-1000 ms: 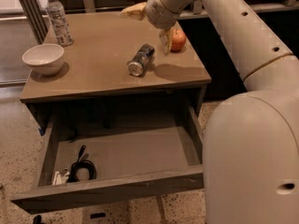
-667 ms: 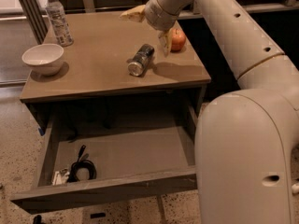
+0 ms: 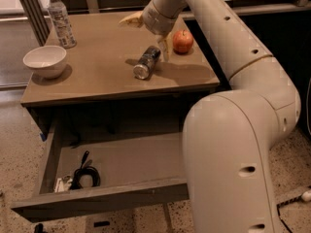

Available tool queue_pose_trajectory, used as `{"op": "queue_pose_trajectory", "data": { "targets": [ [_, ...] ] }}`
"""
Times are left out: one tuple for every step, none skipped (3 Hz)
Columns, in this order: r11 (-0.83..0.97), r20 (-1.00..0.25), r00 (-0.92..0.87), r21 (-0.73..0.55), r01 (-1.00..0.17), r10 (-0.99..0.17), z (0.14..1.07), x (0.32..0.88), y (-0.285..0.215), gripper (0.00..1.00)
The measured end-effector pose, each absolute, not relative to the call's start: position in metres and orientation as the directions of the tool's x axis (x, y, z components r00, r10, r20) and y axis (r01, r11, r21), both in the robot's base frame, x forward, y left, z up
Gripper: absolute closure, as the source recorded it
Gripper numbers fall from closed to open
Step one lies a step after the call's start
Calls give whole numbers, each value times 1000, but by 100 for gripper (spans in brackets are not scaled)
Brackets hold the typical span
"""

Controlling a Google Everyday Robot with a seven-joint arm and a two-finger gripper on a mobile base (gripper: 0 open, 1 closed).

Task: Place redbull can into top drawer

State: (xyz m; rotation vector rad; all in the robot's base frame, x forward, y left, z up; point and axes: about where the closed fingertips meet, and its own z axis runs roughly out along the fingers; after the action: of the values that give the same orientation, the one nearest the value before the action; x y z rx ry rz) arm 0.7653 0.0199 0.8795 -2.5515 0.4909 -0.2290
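Risk came first. Redbull can (image 3: 146, 62) lay on its side on the bench (image 3: 97, 84), so it was judged free to roll if one finger nudged it before both had closed. A roll toward the front edge could carry it off the bench and against the drawer's front panel or onto the floor. Apple (image 3: 183, 41) sat near the can's far end and just beside the tool, so a wide approach could knock it.

Tool (image 3: 147, 32) hung just above the can's far end with its fingers spread apart and gripping nothing. One pale finger pointed left and the other pointed down close to the can. Whether the lower finger touched the can could not be told.

Top drawer (image 3: 97, 198) stood pulled out below the bench. A black cable (image 3: 85, 174) lay coiled at its left front, so a release there could leave the can perched on the coil.

The can was slim, with a dark body and a silver band. It lay diagonally near the middle of the bench, its shiny silver end facing the front edge. The smooth metal was judged likely to slip under a light or off-centre squeeze. Bowl (image 3: 44, 60) and water bottle (image 3: 60, 18) stood well apart at the left.
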Motion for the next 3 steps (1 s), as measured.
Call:
{"op": "queue_pose_trajectory", "data": {
  "targets": [
    [-810, 54, 917, -491, -320, -395, 869, 770, 25, 0],
    [-812, 39, 907, -463, -355, -419, 859, 774, 22, 0],
    [-800, 13, 896, -456, -389, -444, 849, 779, 17, 0]
  ]
}}
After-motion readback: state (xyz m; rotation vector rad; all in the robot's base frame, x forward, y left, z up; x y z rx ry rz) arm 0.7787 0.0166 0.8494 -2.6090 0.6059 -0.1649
